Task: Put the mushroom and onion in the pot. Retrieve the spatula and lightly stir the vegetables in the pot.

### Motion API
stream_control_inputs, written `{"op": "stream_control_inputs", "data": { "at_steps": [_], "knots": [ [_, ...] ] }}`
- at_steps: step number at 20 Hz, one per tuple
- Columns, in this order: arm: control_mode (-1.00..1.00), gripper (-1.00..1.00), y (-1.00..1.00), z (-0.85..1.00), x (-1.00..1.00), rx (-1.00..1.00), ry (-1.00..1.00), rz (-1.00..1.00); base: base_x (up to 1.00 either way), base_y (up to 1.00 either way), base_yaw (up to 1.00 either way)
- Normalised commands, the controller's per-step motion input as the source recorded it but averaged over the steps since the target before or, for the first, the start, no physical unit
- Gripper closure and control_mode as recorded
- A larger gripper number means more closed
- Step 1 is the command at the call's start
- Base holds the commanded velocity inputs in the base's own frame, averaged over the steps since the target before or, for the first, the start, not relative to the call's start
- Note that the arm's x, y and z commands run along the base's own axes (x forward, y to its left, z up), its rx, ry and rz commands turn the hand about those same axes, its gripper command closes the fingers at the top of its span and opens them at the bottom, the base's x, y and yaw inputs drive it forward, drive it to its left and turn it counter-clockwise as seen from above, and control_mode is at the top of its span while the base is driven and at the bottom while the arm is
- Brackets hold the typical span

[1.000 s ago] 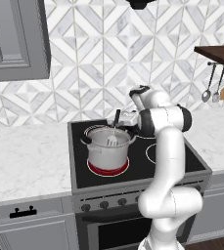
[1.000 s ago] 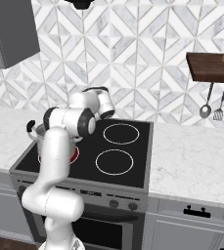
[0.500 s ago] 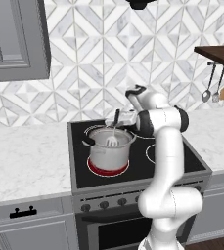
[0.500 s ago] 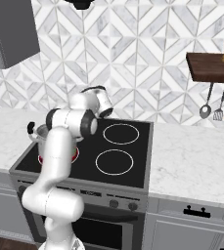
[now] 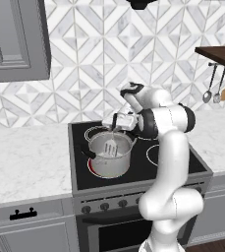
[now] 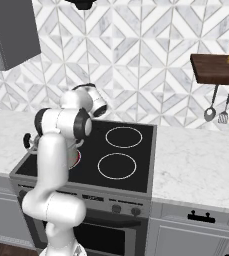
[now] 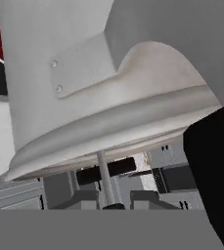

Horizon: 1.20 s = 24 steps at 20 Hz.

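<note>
Pot (image 5: 110, 155) sits on the front-left burner of the stove (image 5: 182, 162), so stirring happens in place. Gripper (image 5: 115, 122) hangs over the rim, fingers pinched narrow on the spatula (image 5: 110, 145) handle, slotted head down inside the pot. Mushroom and onion hidden, presumably inside.

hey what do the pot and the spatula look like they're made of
Pot: brushed steel by the look, matte silver-grey wall with a soft sheen and a paler grey inside. Spatula: slotted head looks like polished silver metal; the thin dark handle could be plastic or coated metal, hard to tell.
</note>
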Motion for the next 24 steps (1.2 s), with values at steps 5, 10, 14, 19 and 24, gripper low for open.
{"op": "stream_control_inputs", "data": {
  "at_steps": [5, 10, 14, 19, 24],
  "knots": [
    [-1.0, 1.0, 0.42, 0.03, -0.59, 0.0, -0.02, 0.0, 0.0, 0.0, 0.0],
    [-1.0, 1.0, 0.2, 0.14, -0.18, 0.01, 0.0, 0.0, 0.0, 0.0, 0.0],
    [-1.0, 1.0, -0.44, 0.03, 0.2, 0.0, -0.04, 0.0, 0.0, 0.0, 0.0],
    [-1.0, 1.0, -0.05, 0.49, -0.41, 0.04, 0.0, 0.02, 0.0, 0.0, 0.0],
    [-1.0, 1.0, 0.03, 0.15, -0.53, 0.04, 0.12, 0.03, 0.0, 0.0, 0.0]
  ]
}}
